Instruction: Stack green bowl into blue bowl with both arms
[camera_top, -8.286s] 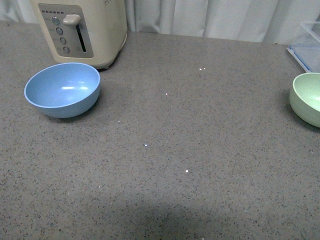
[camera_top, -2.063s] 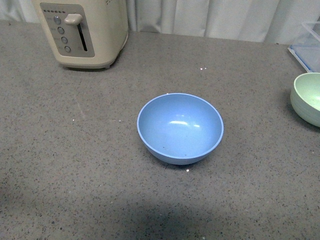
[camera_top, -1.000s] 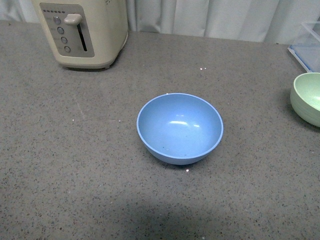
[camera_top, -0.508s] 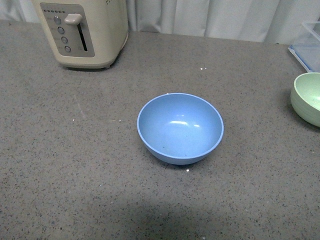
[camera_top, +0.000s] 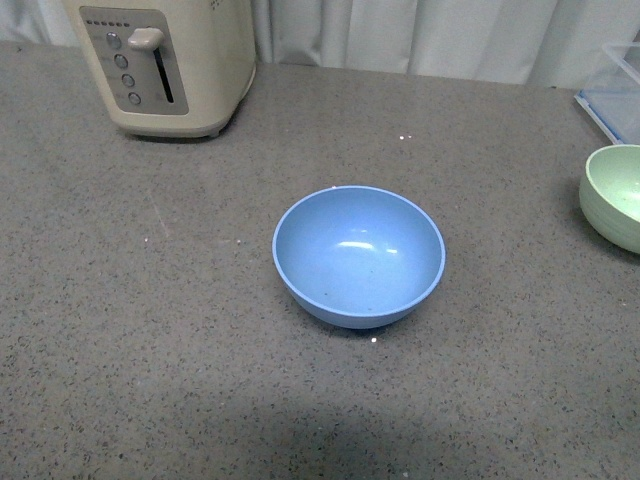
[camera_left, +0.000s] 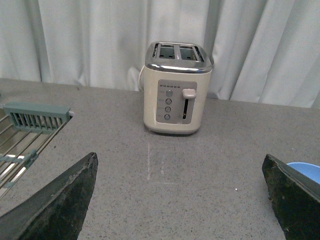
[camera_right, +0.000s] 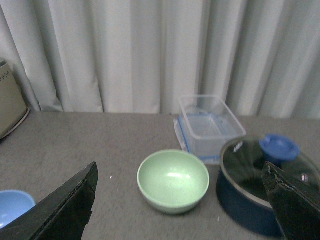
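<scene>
Looking through the front view first, I see no arm and no jaws, so both bowls sit untouched by anything I can see. The blue bowl (camera_top: 359, 257) stands upright and empty in the middle of the grey tabletop (camera_top: 150, 330). The green bowl (camera_top: 612, 195) is well apart from it at the edge of the picture, partly cut off, with a clear container (camera_top: 612, 90) just behind it. A cream toaster (camera_top: 165, 62) stands at the back.

From the left wrist view, the left jaws are spread wide with nothing between them. The toaster (camera_left: 177, 87) lies straight ahead of the gap, well beyond the tips. Only a sliver of the blue bowl (camera_left: 304, 169) shows, just outside one jaw. A dish rack (camera_left: 30, 125) sits off past the other jaw.

From the right wrist view, the right jaws are also spread wide and hold nothing. The green bowl (camera_right: 173, 180) sits upright on the tabletop, framed in the gap between the two tips and ahead of them, not touched. A lidded dark blue pot (camera_right: 265, 185) is partly hidden behind one jaw, and the clear container (camera_right: 210, 125) lies beyond the bowl. The blue bowl (camera_right: 12, 206) peeks out beside the other jaw.

As I judge it, the blue bowl is placed ready as the receiver. The green bowl has not yet been gripped, lifted, carried over or set inside it. The right arm looks lined up for that pick.
</scene>
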